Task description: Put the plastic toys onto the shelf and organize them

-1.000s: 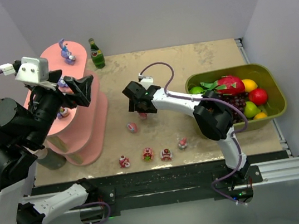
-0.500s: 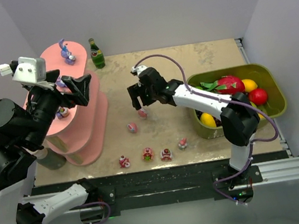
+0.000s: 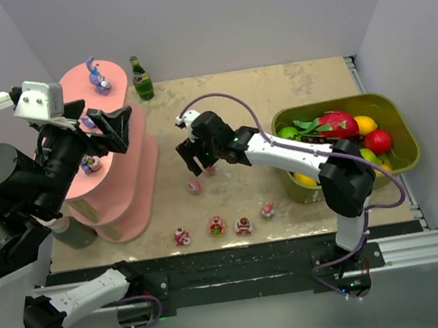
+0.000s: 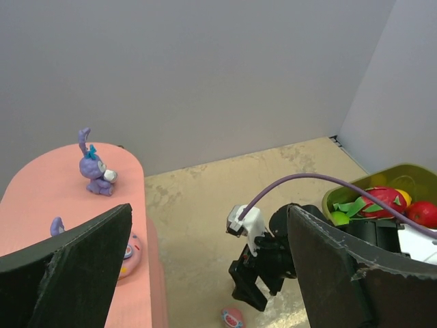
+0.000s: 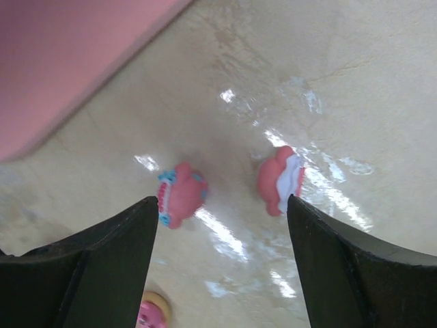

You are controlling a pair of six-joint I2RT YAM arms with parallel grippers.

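Where the glossy table shines, rounded toys lie.

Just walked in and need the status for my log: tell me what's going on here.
The robot is sorting small plastic toys onto the pink shelf. The right gripper hovers open above two pink toys lying on the table, gripping neither. The left gripper is open and empty up beside the shelf, where a purple bunny stands on the top tier. Four more toys wait near the front edge.
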